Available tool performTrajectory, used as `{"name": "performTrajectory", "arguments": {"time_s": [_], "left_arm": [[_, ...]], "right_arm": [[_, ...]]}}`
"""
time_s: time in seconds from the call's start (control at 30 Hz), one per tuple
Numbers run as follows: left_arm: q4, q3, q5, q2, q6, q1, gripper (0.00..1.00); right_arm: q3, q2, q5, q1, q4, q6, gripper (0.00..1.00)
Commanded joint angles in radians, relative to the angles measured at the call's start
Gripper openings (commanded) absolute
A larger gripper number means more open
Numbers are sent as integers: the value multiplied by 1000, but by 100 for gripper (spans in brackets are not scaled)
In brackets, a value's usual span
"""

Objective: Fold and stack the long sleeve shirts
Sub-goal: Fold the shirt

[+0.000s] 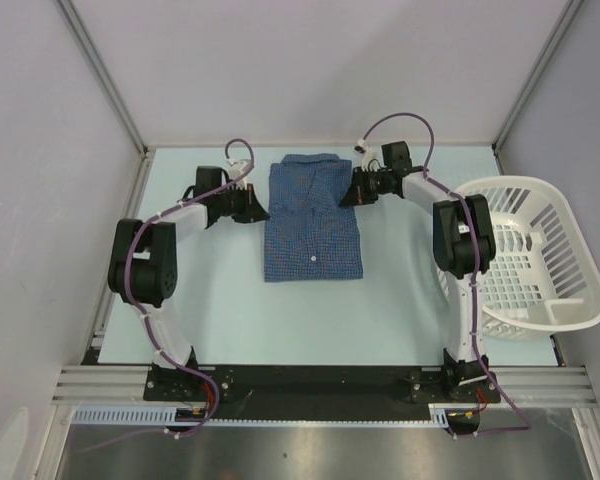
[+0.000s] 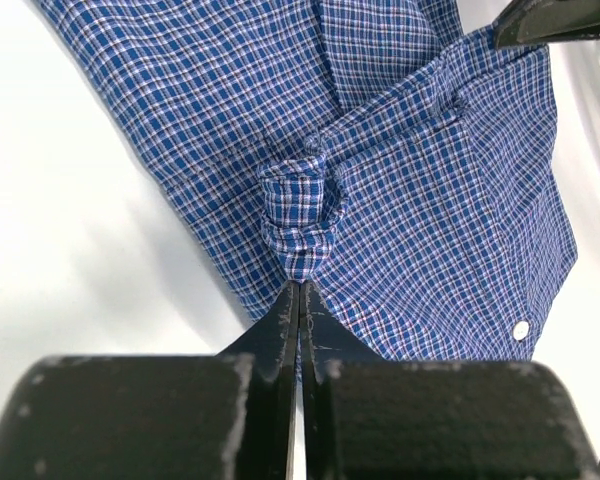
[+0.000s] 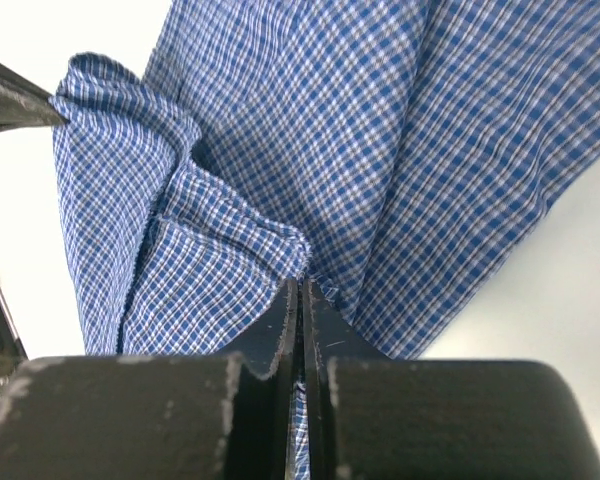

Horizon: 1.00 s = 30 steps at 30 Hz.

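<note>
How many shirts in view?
1. The shirt lies folded on the table, between the left pincer and right pincer, each shut on its edge. Another could hide beneath.

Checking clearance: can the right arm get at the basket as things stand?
Probably yes: the basket sits right beside that arm with nothing between, but the right gripper is shut on the shirt and must let go first.

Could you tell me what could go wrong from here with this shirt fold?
1. The left gripper grips just a small bunched tuck of the blue checked shirt; it may slip free when pulled.
2. The right gripper pinches layered cloth at the edge; uneven lifting could undo the fold.
3. The right arm's elbow is near the white laundry basket and might nudge it.
</note>
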Motion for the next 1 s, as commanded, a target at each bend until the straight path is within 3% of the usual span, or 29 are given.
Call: {"name": "performTrajectory", "arguments": {"time_s": [0.0, 0.07, 0.1, 0.13, 0.17, 0.27, 0.3, 0.33, 0.43, 0.47, 0.57, 0.6, 0.67, 0.7, 0.83, 0.97], "left_arm": [[35, 1, 7, 9, -5, 13, 0], [32, 6, 16, 14, 4, 13, 3], [1, 7, 24, 20, 7, 13, 11], [-10, 12, 38, 20, 12, 13, 35], [-24, 21, 46, 17, 16, 18, 43], [-36, -17, 85, -76, 23, 53, 66], [-34, -33, 108, -154, 24, 63, 75], [-54, -48, 133, -193, 33, 68, 79], [-106, -114, 211, -335, 7, 48, 95], [-105, -158, 228, -365, -14, 15, 100], [-33, -261, 245, -423, -144, -83, 99], [52, -284, 247, -425, -230, -109, 99], [187, -347, 250, -400, -319, -174, 100], [227, -362, 251, -377, -403, -191, 100], [520, -444, 262, -258, -641, -232, 99], [680, -471, 237, -79, -703, -220, 99]], "right_arm": [[54, 33, -1, 8, 95, 40, 0], [73, 54, -1, 11, 87, 43, 0], [77, 60, -1, 11, 81, 46, 1], [82, 60, 5, 10, 64, 45, 10], [84, 56, 5, 6, 52, 42, 31], [68, -25, 6, -33, -12, 17, 60], [58, -57, 3, -58, -29, 5, 65], [41, -93, -3, -70, -51, -7, 81], [-76, -264, -44, -95, -53, -6, 100], [-115, -338, -62, -90, -48, 20, 100], [-275, -427, -138, -40, 22, 136, 100], [-309, -459, -154, -21, 50, 252, 100], [-433, -478, -210, 38, 194, 480, 100], [-538, -483, -236, 58, 360, 555, 100], [-674, -394, -265, 118, 590, 795, 100], [-722, -247, -242, 114, 681, 830, 100]]}}
